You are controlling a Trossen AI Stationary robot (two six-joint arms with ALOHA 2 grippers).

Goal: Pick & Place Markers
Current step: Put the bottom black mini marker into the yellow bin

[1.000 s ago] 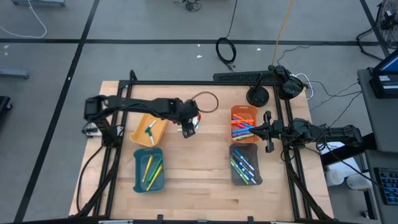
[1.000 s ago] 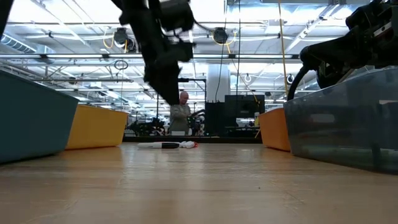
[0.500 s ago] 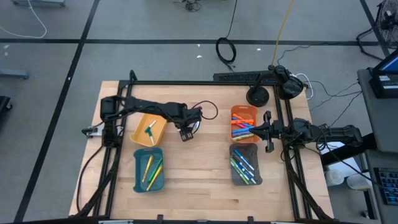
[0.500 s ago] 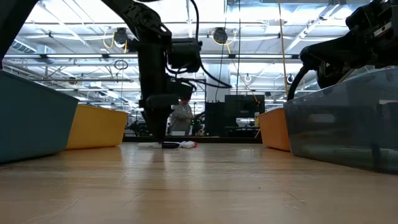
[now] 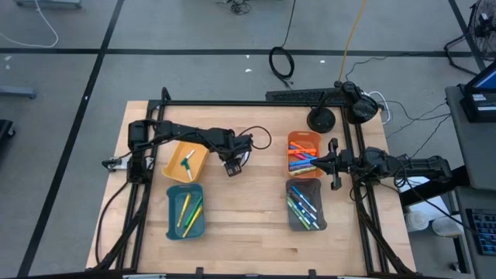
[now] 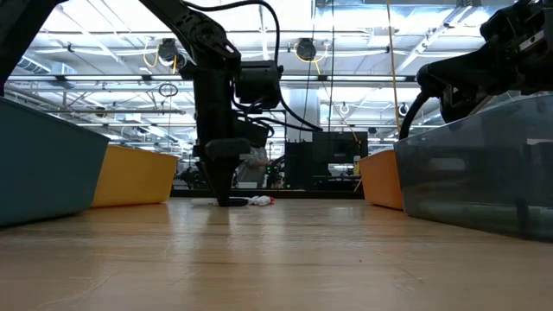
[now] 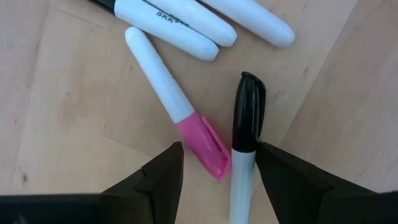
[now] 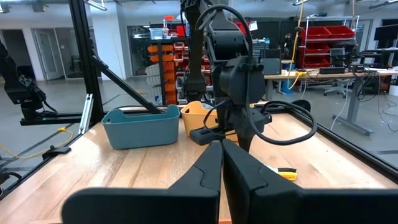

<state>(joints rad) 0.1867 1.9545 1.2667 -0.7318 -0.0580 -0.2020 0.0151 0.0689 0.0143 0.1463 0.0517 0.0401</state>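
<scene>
Several markers lie flat on the wooden table under my left gripper (image 7: 219,163). A white one with a pink cap (image 7: 204,144) and one with a black cap (image 7: 247,118) lie between its open fingers, which point straight down. I cannot tell whether the fingers touch them. Three more white markers (image 7: 180,28) lie just beyond. In the low view the left gripper (image 6: 220,183) stands just over the table by the markers (image 6: 252,200). My right gripper (image 5: 333,164) waits shut at the table's right side, with its fingertips over the right edge of the orange tray.
A yellow tray (image 5: 186,160) holding a marker stands just left of my left gripper (image 5: 232,166). A teal tray (image 5: 185,211) with markers is nearer the front. On the right are an orange tray (image 5: 304,155) and a grey tray (image 5: 306,205), both with markers. A black cable loop (image 5: 260,139) lies behind.
My left gripper has come down toward the loose markers on the table and tipped until it points straight down. It stays open. For the last half second it has almost kept still. The markers have not moved.
</scene>
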